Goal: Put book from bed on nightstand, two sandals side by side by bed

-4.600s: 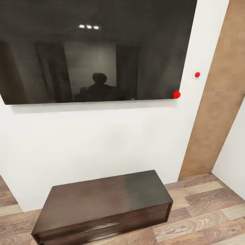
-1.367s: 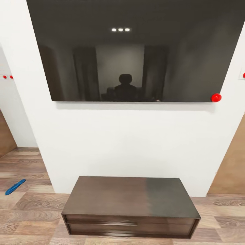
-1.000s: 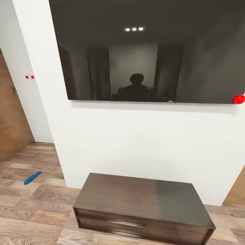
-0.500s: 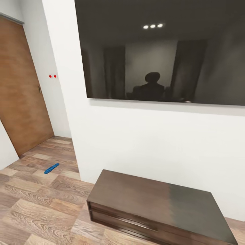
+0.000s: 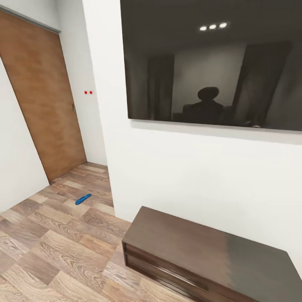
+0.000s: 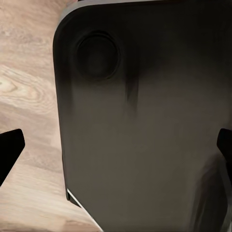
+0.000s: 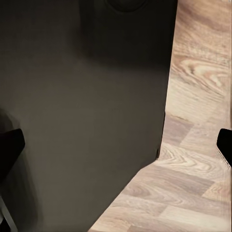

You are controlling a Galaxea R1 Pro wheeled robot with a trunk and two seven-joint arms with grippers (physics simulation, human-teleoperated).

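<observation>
Change: the head camera has swung left since 0.5 s ago, so the whole scene has slid right; the door now stands fuller in view.
Wall (image 5: 176, 167): plain white, carrying the screen above and meeting the cabinet below.
Screen (image 5: 214, 63): large, dark and glossy, mirroring 3 ceiling lights and a dim silhouette.
Door (image 5: 42, 96): brown wood, at the far left beyond the wall's corner.
Floor (image 5: 54, 247): brown wood planks.
Cabinet (image 5: 209, 256): long, low and dark brown with a drawer front, set against the wall.
Sandal (image 5: 83, 199): 1 blue sandal, lying flat on the floor near the door, well apart from the cabinet.
Red dots (image 5: 88, 92): 2 small ones side by side on the white wall beside the door.
Left gripper (image 6: 116, 145): fingertips far apart at opposite picture edges, nothing between them; a dark body panel and floor behind.
Right gripper (image 7: 116, 145): fingertips likewise wide, holding nothing.
</observation>
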